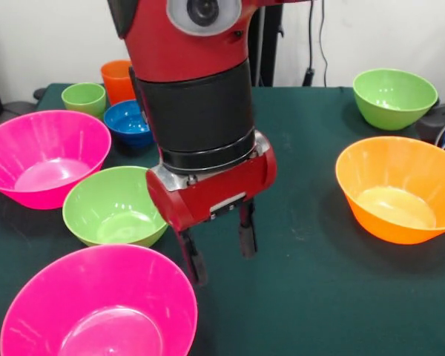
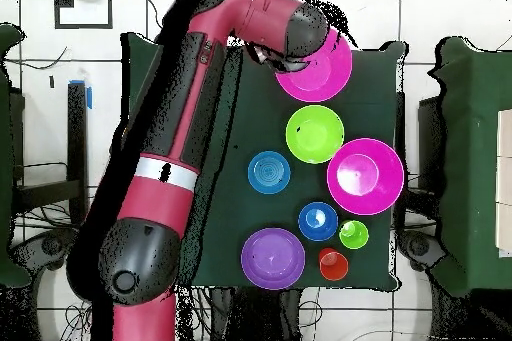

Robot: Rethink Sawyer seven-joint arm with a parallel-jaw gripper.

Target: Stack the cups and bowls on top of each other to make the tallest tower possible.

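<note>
Even, bright indoor light fills the front view, coming from above. The glossy bowls catch soft white glare in their bottoms: the near pink bowl (image 1: 100,304), the orange bowl (image 1: 402,189) and the green bowl (image 1: 115,206) beside the arm all show pale, washed-out patches. Soft-edged shadows lie on the dark green table (image 1: 304,282) just under each bowl's rim. The gripper (image 1: 219,248) hangs close to the camera and looks slightly soft, with a faint shadow beneath it. The white wall behind is bright and nearly featureless. In the overhead view the colours are strongly saturated, the pink bowl (image 2: 365,175) glows, and the table (image 2: 225,207) reads almost black.
</note>
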